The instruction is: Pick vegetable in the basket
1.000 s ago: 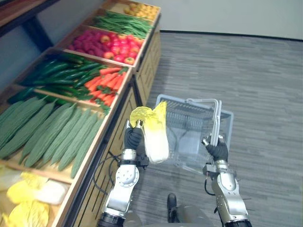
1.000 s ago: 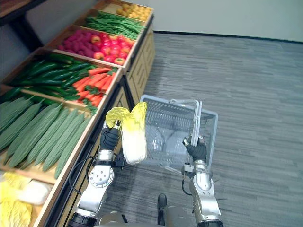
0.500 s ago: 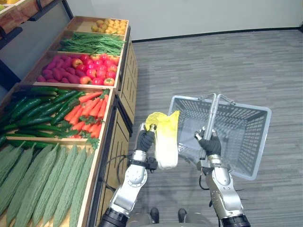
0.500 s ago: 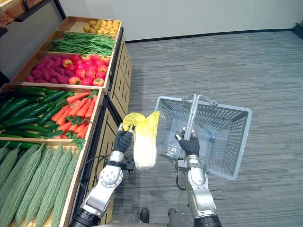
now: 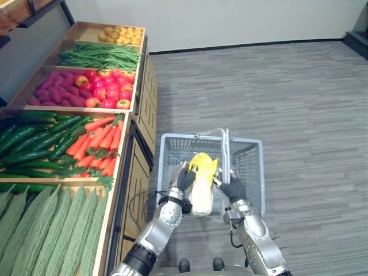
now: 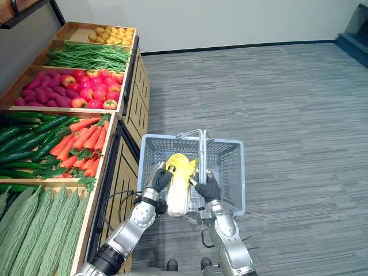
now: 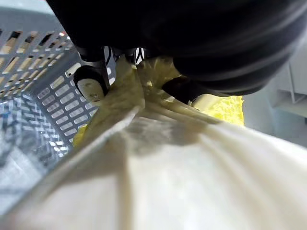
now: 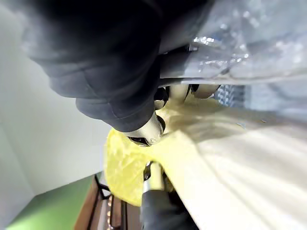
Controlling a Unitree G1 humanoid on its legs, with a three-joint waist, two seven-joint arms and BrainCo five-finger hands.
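Item under inspection: one napa cabbage (image 5: 202, 184), yellow leafy end uppermost, pale base lowermost. It sits at the near side of the grey mesh basket (image 5: 190, 137). The leafy end is over the basket's interior and the base overlaps the near rim. Contact with the basket's bottom cannot be determined.

Left hand (image 5: 185, 178): at the basket's near left corner, fingers (image 7: 90, 87) curled against the cabbage's side and holding it.

Right hand (image 5: 233, 188): just right of the cabbage at the basket's near edge, fingers closed round the near end of the handle (image 5: 225, 152). The handle runs front to back across the basket's middle.

Surroundings: a wooden produce stand (image 5: 133, 172) lies directly left of the basket. Its carrots (image 5: 100, 138) are in the bin nearest the basket, and its cucumbers (image 5: 34, 141) lie further left. Grey plank floor (image 5: 299, 103) lies beyond and right of the basket.
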